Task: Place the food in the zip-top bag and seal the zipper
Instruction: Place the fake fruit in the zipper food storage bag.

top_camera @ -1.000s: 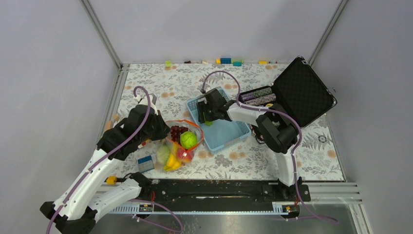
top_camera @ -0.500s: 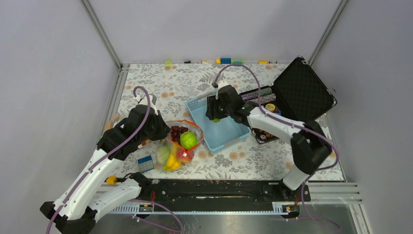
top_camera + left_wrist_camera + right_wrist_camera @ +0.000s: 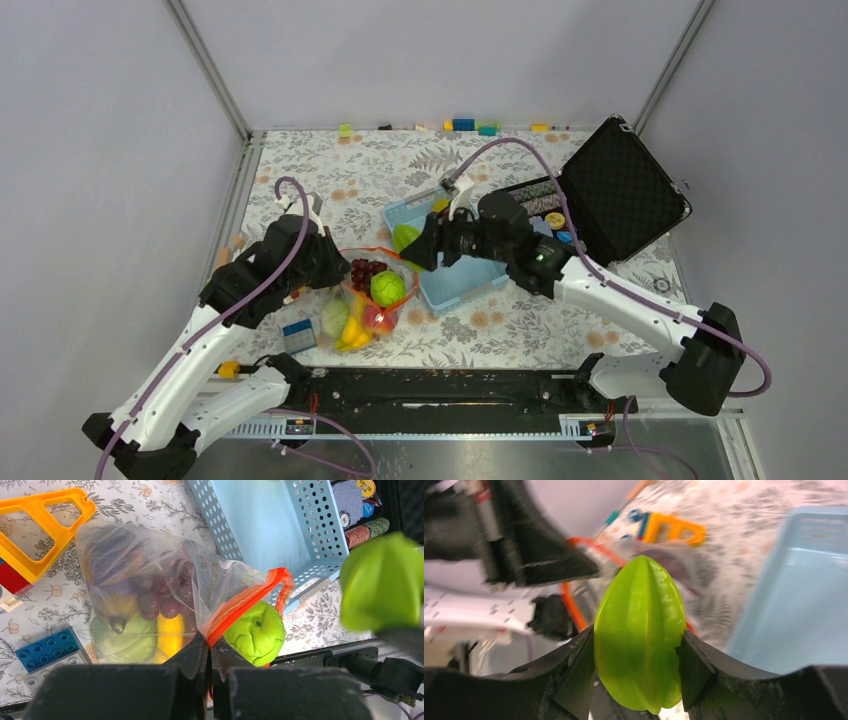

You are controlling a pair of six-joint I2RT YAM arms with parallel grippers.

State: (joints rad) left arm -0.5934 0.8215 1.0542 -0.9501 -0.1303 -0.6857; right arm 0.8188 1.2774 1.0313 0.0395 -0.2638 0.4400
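The clear zip-top bag lies left of centre with grapes, a yellow banana, a pale green head and a red apple inside. A green fruit sits at its mouth. My left gripper is shut on the orange-red zipper, holding the mouth up. My right gripper is shut on a ridged green piece, in the air above the basket's left edge, right of the bag mouth; it also shows in the top view.
The light-blue basket stands right of the bag. An open black case with poker chips is at the back right. A yellow triangle toy and blue-grey bricks lie near the bag. Small blocks line the far edge.
My right gripper has risen out of the basket with the green piece and swung left toward the bag mouth. The left gripper and bag have stayed still.
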